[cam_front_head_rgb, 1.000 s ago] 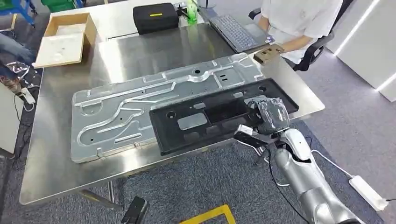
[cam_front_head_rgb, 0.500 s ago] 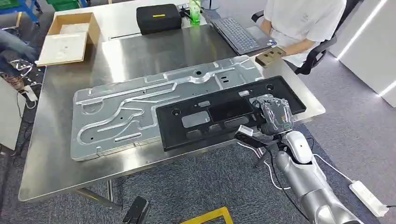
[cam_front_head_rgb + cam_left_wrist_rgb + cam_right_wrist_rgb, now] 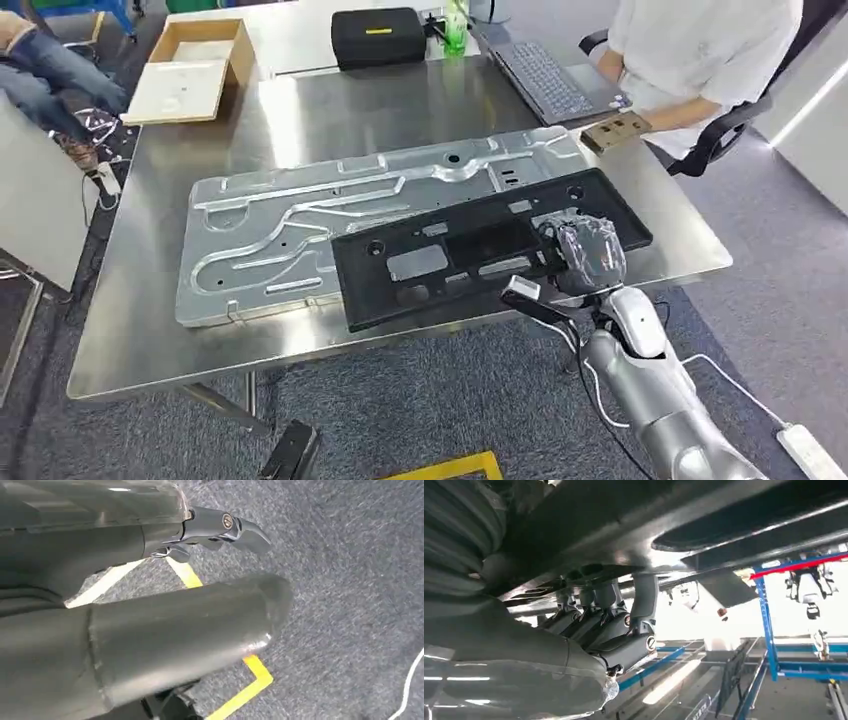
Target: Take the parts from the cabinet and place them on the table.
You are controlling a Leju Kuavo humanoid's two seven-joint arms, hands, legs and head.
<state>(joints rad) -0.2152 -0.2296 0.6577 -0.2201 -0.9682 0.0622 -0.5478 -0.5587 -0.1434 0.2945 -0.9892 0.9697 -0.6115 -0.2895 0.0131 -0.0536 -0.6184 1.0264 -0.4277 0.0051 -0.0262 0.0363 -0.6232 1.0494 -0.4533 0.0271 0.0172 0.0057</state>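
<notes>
A long black panel [image 3: 470,250] is held over the steel table [image 3: 150,340], overlapping the near edge of a large silver stamped plate [image 3: 300,230]. My right hand [image 3: 585,255], wrapped in clear plastic, grips the panel's near right edge at the table's front. In the right wrist view its dark fingers [image 3: 609,630] curl up against the panel's underside [image 3: 674,515]. My left hand [image 3: 175,630] hangs over the grey carpet, holding nothing, its thick thumb set apart from the fingers [image 3: 220,527].
A person in a white shirt [image 3: 700,60] sits at the far right by a laptop [image 3: 555,75]. A black case [image 3: 378,35], a green bottle [image 3: 457,25] and a wooden box [image 3: 195,65] stand at the back. A power strip [image 3: 810,450] lies on the floor.
The whole picture has shifted to the right, so the camera has moved. My right hand keeps its grip on the black panel's edge, and the panel has shifted left relative to the plate.
</notes>
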